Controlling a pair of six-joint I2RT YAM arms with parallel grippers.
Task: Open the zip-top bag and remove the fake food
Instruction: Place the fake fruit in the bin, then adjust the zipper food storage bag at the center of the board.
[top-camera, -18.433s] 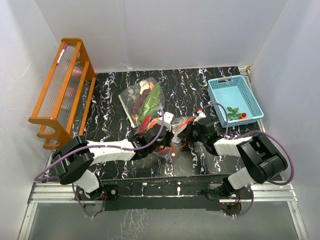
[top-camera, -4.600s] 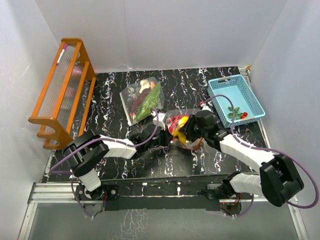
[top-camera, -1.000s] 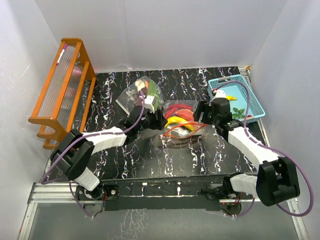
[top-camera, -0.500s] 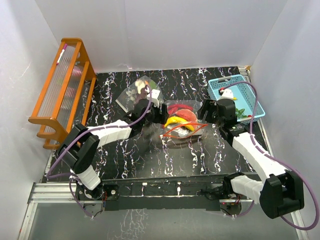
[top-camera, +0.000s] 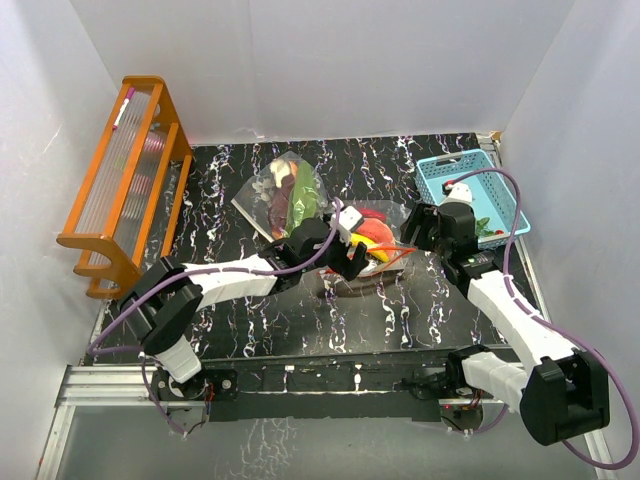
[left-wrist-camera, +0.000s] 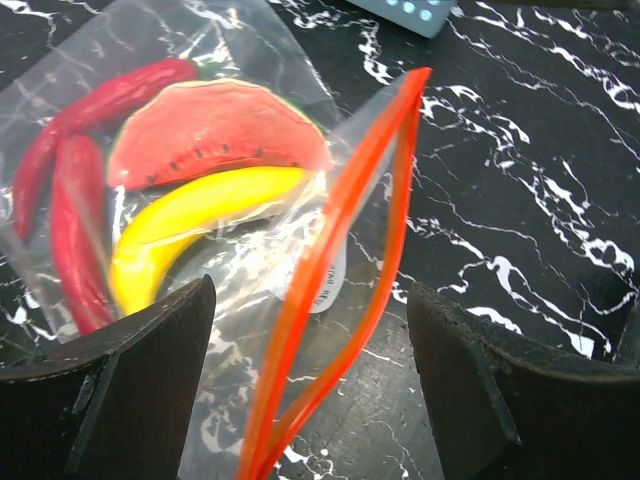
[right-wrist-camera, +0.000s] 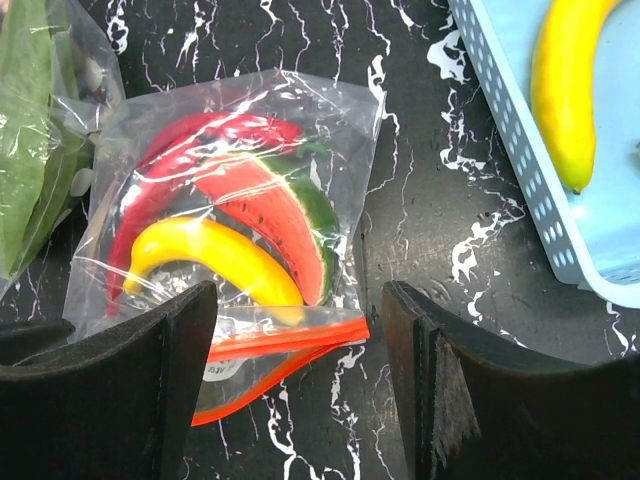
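The zip-top bag (right-wrist-camera: 240, 200) lies flat on the black marble table with its orange zip strip (left-wrist-camera: 340, 260) parted. Inside it I see fake food: red chilli peppers (left-wrist-camera: 70, 200), a watermelon slice (left-wrist-camera: 215, 130) and a yellow banana (left-wrist-camera: 190, 215). My left gripper (left-wrist-camera: 310, 330) (top-camera: 352, 250) is open and hangs over the bag's mouth, with the zip strip between its fingers but untouched. To the right of the bag, my right gripper (right-wrist-camera: 298, 330) (top-camera: 416, 228) is open too, above the zip's end. From above, the bag (top-camera: 378, 250) is partly hidden by the left wrist.
A light-blue basket (top-camera: 440, 165) (right-wrist-camera: 520, 150) stands at the right and holds a yellow banana (right-wrist-camera: 565, 90). A second clear bag with green pieces (top-camera: 285, 190) (right-wrist-camera: 30, 150) lies behind and left of the first. An orange wooden rack (top-camera: 125, 180) stands at the far left.
My left gripper has stayed near the orange zip mouth, and its jaws have spread wider. The right gripper has risen and moved right and its jaws have opened.
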